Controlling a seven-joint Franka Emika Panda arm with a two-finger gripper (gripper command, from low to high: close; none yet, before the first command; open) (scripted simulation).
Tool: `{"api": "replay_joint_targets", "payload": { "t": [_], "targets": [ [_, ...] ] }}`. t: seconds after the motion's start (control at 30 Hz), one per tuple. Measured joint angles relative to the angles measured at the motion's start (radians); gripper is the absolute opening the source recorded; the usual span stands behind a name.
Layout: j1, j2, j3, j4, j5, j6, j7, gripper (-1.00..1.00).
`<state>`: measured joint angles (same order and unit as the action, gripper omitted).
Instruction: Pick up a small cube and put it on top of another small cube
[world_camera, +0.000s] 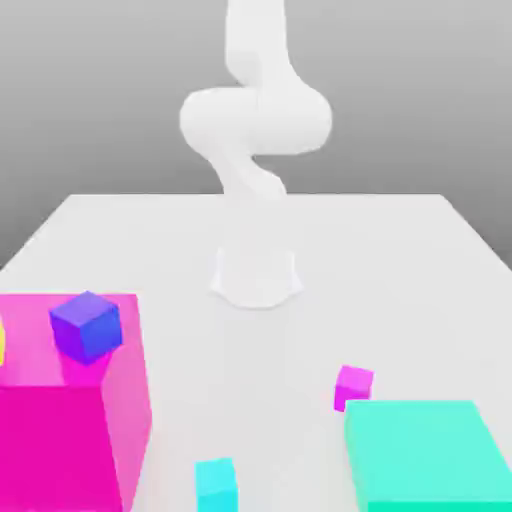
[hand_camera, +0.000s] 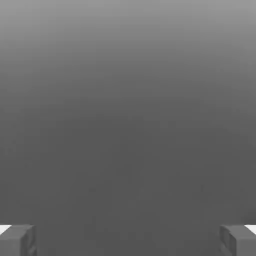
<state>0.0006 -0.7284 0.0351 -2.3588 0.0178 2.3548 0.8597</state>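
The small magenta-pink cube (world_camera: 353, 386) rests on the white table (world_camera: 400, 260), toward the exterior view's right, just behind a large teal block. A small cyan cube (world_camera: 216, 485) of similar size sits at the front edge, apart from it. The white arm (world_camera: 255, 115) rises from its base (world_camera: 257, 275) and runs past the top of the exterior view. In the hand view my gripper (hand_camera: 128, 241) is open, its grey fingertips (hand_camera: 17, 240) far apart with nothing between them, facing plain grey background.
A big magenta block (world_camera: 75, 420) stands at the exterior view's front left with a blue-violet cube (world_camera: 87, 325) on top. A large teal block (world_camera: 430, 455) fills the front right. A sliver of yellow (world_camera: 2, 340) shows at the left edge.
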Motion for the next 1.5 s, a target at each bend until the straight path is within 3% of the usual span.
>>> {"api": "replay_joint_targets", "payload": {
  "t": [0.37,0.6,0.7,0.87,0.9,1.13,1.33,1.4,1.5],
  "targets": [
    [0.009,0.378,0.211,-0.294,0.067,0.284,0.329,0.0],
    [0.038,0.672,0.338,-0.502,0.018,0.496,0.639,0.0],
    [0.062,0.79,0.291,-0.515,-0.121,0.582,0.777,0.0],
    [0.262,0.971,0.051,-0.48,-0.306,0.725,0.919,0.0],
    [0.292,0.996,0.018,-0.475,-0.315,0.746,0.926,-1.0],
    [0.297,0.998,0.013,-0.475,-0.317,0.749,0.928,-1.0],
    [0.206,0.803,0.161,-0.518,-0.096,0.597,0.765,-1.0],
    [0.22,0.748,0.169,-0.526,-0.038,0.554,0.705,-1.0],
    [0.207,0.747,0.138,-0.45,-0.027,0.49,0.641,-1.0]
  ]
}}
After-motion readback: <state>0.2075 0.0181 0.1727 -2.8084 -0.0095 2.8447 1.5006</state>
